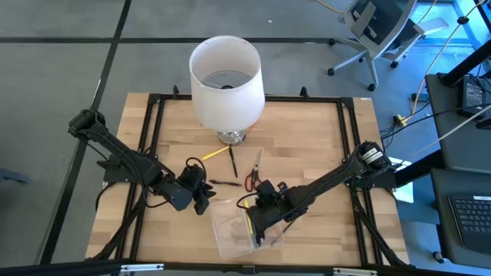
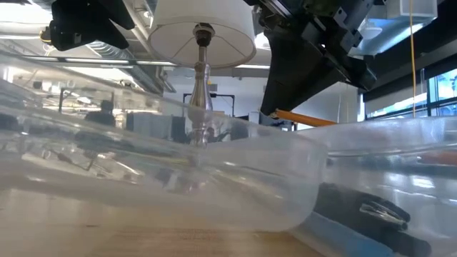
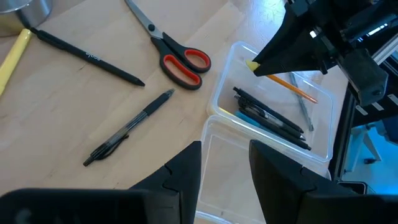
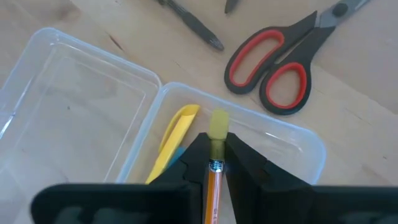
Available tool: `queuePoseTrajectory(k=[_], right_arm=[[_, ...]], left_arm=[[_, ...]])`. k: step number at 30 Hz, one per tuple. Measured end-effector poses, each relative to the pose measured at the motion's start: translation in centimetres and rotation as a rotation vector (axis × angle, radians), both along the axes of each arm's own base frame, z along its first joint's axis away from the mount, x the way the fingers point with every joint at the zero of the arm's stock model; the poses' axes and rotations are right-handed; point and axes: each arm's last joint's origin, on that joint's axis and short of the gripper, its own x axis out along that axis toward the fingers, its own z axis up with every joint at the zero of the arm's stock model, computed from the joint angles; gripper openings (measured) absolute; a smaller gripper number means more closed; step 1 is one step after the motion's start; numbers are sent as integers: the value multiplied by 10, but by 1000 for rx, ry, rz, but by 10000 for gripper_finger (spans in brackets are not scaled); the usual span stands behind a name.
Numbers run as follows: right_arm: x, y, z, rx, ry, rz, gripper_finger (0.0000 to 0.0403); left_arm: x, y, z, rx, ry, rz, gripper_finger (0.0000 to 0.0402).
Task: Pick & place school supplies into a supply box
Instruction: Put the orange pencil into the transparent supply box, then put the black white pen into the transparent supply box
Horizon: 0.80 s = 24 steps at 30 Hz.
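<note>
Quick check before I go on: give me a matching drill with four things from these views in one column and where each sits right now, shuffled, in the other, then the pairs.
Things:
1. orange pencil
2. scissors
3. black pens
4. lamp

Places:
A. lying inside the supply box
B. standing at the table's far side
C. held in the right gripper above the box
D. flat on the wood beside the box

Pairs: 1-C, 2-D, 3-A, 4-B
</note>
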Motion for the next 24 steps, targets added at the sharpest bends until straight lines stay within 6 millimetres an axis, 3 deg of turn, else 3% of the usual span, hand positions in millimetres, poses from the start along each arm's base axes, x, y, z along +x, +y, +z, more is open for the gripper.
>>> queuePoseTrajectory(k=[8,24], right_arm=[[0,0,0,1,2,4,49],[-2,-3,-1,6,42,8,96]], left_arm=[[0,0,0,1,0,0,127],[0,0,0,1,0,0,127]])
